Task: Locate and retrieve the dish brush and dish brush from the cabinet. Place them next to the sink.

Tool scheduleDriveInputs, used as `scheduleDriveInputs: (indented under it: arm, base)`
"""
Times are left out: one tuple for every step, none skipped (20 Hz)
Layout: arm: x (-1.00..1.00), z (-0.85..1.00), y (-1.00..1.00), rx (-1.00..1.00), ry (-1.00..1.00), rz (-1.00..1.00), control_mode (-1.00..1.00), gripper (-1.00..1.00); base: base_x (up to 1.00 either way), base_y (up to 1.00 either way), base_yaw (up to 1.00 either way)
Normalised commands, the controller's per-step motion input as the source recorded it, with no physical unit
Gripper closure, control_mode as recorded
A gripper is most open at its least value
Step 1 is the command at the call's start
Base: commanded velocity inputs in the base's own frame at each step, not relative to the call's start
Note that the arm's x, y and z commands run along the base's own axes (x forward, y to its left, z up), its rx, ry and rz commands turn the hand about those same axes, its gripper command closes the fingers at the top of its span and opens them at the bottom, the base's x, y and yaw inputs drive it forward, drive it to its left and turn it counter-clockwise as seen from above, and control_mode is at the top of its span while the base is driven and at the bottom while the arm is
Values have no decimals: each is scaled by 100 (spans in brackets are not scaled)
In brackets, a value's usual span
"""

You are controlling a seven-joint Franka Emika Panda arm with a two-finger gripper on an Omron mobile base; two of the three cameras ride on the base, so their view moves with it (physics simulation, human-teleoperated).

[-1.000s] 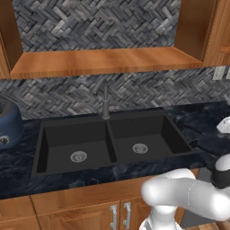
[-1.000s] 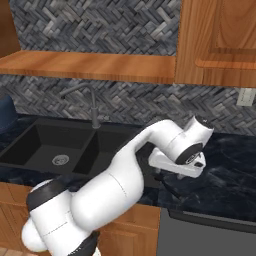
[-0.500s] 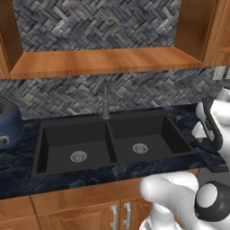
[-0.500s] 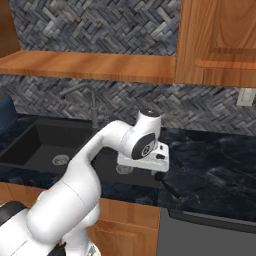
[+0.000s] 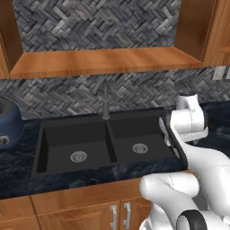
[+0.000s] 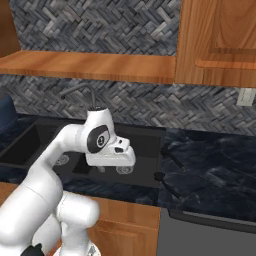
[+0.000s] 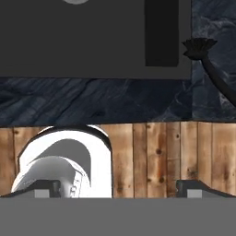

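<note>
Gripper [image 7: 117, 189] hangs released and empty above the sink [image 5: 58, 148] edge; long-handled brush [image 7: 207, 62] already lies beside it on the counter [image 6: 215, 175].

A rendered home kitchen: black double-basin sink [image 5: 108, 143] with faucet [image 5: 105, 101] set in dark marbled counter [image 6: 215, 175], herringbone-tiled backsplash [image 5: 94, 22], warm wood cabinet [image 5: 108, 60] above.

The sink [image 5: 90, 139] looks matt black, its drains [image 5: 78, 156] shiny metal. The bench [image 6: 215, 175] is glossy dark blue-veined stone. The cabinet [image 5: 108, 60] shelf is smooth, warm wood with a satin sheen. The backsplash [image 5: 99, 22] shows rough grey herringbone stone. The dish brush [image 7: 199, 47] has bristly black fibres.
</note>
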Motion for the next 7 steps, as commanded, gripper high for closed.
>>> scheduleDriveInputs:
  arm:
    - [6, 0, 87, -18, 9, -7, -100, -100]
    - [7, 0, 87, -18, 9, -7, -100, -100]
    - [7, 0, 86, -18, 9, -7, -100, -100]
    - [6, 0, 86, -18, 8, -7, -100, -100]
    - [4, 0, 85, -18, 7, -7, -100, -100]
    - [4, 0, 83, -17, 6, -7, -100, -100]
    - [3, -1, 79, -16, 5, -7, -100, -100]
  base:
    - [0, 0, 0]
    - [0, 0, 0]
    - [0, 0, 0]
    - [0, 0, 0]
    - [0, 0, 0]
    - [0, 0, 0]
    - [0, 0, 0]
